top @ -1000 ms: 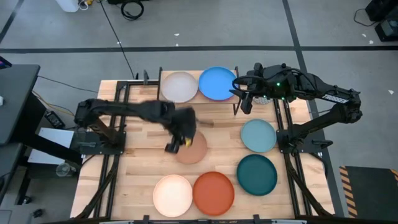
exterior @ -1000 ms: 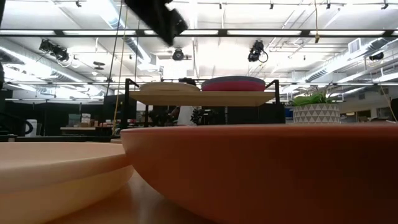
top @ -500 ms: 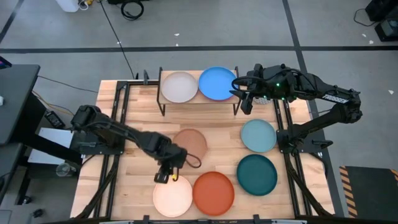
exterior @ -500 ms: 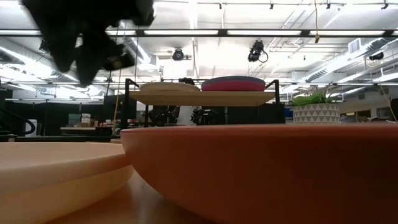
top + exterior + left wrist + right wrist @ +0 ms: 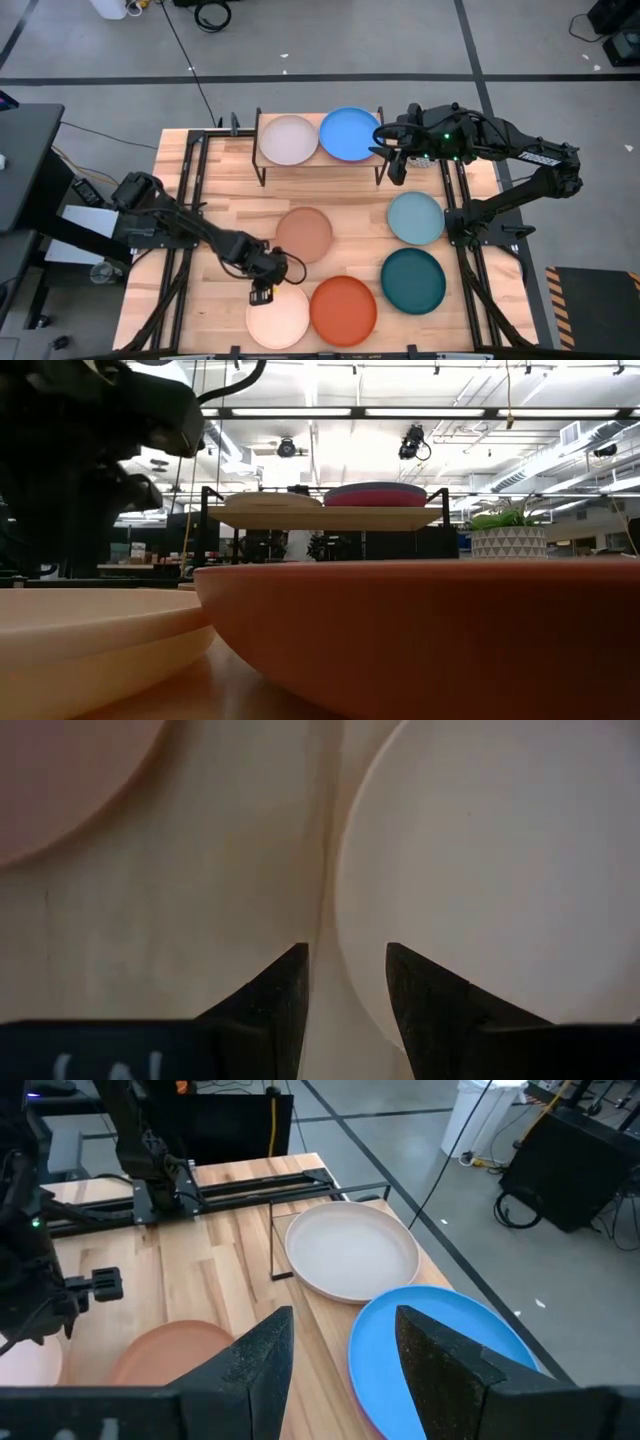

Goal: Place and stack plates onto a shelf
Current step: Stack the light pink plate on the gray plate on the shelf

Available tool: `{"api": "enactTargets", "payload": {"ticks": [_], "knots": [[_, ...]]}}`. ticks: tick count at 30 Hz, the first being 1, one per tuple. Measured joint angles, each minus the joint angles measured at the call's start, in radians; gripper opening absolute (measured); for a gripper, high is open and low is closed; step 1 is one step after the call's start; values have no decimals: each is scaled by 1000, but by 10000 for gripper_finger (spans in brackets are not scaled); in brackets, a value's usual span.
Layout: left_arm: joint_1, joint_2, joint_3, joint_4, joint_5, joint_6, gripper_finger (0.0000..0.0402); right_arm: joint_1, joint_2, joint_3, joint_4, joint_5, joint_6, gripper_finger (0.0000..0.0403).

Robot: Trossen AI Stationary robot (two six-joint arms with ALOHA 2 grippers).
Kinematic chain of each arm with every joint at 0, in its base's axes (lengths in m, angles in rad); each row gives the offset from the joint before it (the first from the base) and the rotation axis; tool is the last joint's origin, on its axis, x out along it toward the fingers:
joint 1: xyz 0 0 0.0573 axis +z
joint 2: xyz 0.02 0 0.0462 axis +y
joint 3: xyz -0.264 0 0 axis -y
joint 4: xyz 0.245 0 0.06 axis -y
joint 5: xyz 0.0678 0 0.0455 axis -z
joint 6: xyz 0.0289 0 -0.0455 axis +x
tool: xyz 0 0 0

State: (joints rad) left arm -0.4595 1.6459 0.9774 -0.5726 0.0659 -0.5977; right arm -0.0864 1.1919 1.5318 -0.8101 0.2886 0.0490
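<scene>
Two tools: we see the left tool [image 5: 264, 291], fingers parted, straddling the cream plate's [image 5: 278, 315] far-left rim on the bench [image 5: 225, 205]; farther off, the right tool [image 5: 392, 158] hangs open beside the shelf [image 5: 318, 160] bearing grey [image 5: 288, 139] and bright blue [image 5: 349, 133] plates.

Even, bright light falls from long ceiling strip lights [image 5: 300, 412] seen in the low view, leaving only soft shadows on the table [image 5: 360, 205]. There, the near orange plate [image 5: 430, 640] is blurred, and the left arm [image 5: 70, 450] is a dark silhouette.
</scene>
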Motion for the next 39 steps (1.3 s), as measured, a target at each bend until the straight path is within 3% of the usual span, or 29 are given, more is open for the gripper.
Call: {"api": "enactTargets", "payload": {"ticks": [6,13,26,33,39], "knots": [[-34,1,-39,114,-12,-51,141,0,0,0,0,-3,0,183],[-56,11,-79,120,-46,-116,132,0,0,0,0,-3,-8,183],[-52,12,-97,127,-16,-156,13,0,0,0,2,-3,-18,183],[-33,3,-97,111,4,-176,10,0,0,0,8,-3,-25,183],[45,-138,-90,-28,56,-175,10,0,0,0,12,-3,-26,183]]}}
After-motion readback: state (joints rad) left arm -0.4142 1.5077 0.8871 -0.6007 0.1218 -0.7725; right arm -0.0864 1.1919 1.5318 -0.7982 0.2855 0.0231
